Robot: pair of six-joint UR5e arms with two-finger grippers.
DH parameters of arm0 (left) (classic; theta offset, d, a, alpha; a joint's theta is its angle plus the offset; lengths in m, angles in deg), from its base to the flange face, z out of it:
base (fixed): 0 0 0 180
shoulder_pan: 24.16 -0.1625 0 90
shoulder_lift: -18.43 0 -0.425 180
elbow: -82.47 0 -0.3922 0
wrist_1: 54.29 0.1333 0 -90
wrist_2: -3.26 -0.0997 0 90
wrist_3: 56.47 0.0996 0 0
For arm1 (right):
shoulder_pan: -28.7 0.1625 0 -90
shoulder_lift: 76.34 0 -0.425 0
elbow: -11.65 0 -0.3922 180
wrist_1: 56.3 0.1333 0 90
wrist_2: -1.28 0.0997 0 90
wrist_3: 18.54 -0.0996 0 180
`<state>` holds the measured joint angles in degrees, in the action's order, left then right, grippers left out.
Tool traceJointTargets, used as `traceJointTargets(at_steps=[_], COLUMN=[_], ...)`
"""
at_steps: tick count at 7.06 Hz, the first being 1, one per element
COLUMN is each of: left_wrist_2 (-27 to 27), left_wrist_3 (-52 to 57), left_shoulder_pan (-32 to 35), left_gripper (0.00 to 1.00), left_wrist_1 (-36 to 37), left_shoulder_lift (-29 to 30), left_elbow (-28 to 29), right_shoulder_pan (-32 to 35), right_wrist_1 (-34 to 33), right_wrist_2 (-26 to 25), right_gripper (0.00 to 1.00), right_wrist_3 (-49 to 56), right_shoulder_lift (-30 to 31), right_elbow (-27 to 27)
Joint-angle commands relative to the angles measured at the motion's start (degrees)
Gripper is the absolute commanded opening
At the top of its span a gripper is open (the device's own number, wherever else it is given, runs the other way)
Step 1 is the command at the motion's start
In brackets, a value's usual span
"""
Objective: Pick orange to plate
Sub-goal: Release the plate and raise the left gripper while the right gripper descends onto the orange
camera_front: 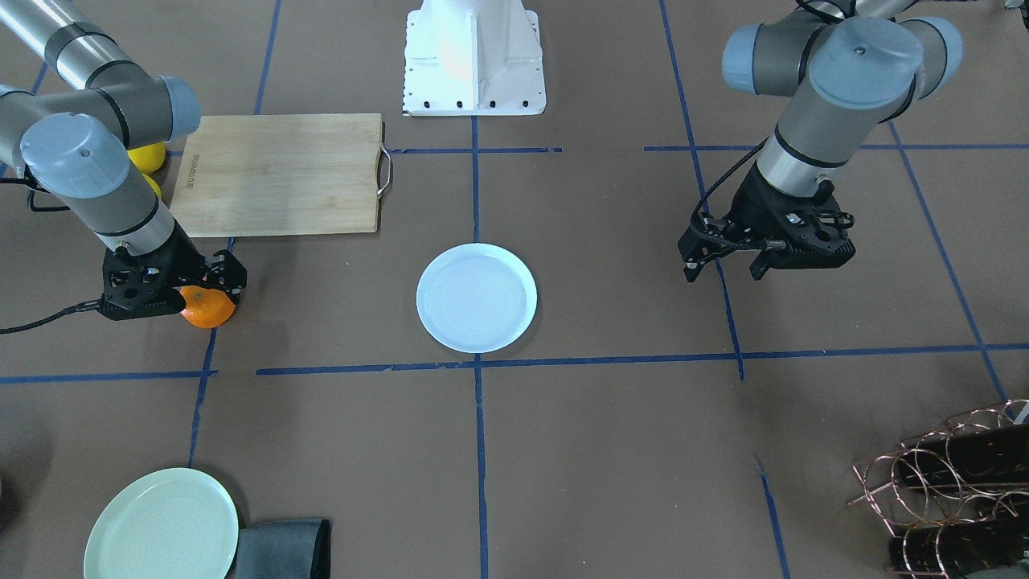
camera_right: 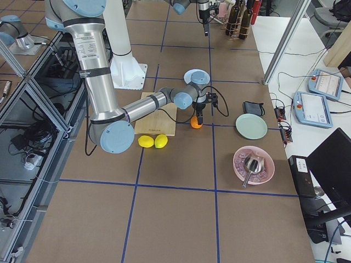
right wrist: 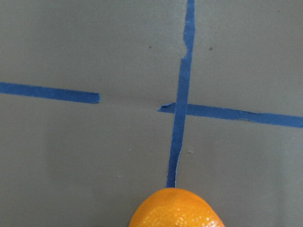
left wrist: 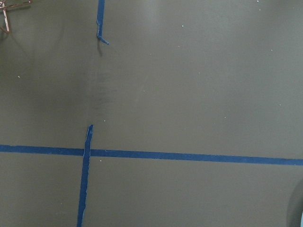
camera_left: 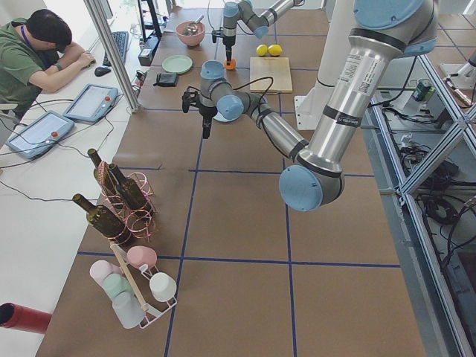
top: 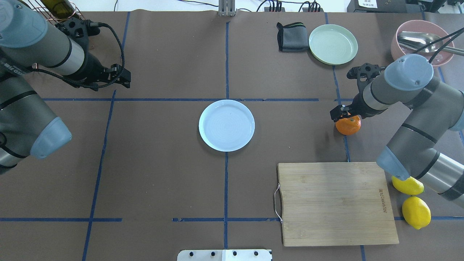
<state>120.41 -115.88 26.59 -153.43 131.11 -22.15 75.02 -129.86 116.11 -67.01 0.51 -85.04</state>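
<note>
The orange (camera_front: 211, 310) rests on the brown table on a blue tape line, right of the plate in the overhead view. My right gripper (top: 345, 116) is down over the orange (top: 348, 126), one finger on each side. I cannot tell whether the fingers press it. In the right wrist view the orange (right wrist: 176, 209) fills the bottom middle. The pale bluish-white plate (top: 226, 125) lies at the table's centre with nothing on it. My left gripper (camera_front: 725, 272) hangs open above bare table, far from both.
A wooden cutting board (top: 335, 203) lies near the robot's right side, with two lemons (top: 416, 212) beside it. A mint-green plate (top: 333, 44), a folded dark cloth (top: 293, 37) and a pink bowl (top: 422, 40) with a ladle sit at the far right. A bottle rack (camera_front: 949, 490) stands far left.
</note>
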Motion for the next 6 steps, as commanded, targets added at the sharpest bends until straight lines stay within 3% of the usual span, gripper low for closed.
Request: traceJointTargets(at_steps=[1, 6], left_wrist_2=[-0.1, 0.0], left_wrist_3=[0.0, 0.0], left_shoulder_pan=[0.0, 0.5], left_gripper=[1.00, 1.00], left_wrist_1=[0.0, 0.0], left_shoulder_lift=[0.0, 0.1], left_elbow=[0.0, 0.0], right_shoulder_pan=[-0.4, -1.1], right_wrist_1=[0.1, 0.0], right_wrist_2=[-0.4, -0.3], right_gripper=[1.00, 1.00], right_wrist_3=[-0.1, -0.5], right_shoulder_lift=[-0.3, -0.8], right_elbow=[2.5, 2.6])
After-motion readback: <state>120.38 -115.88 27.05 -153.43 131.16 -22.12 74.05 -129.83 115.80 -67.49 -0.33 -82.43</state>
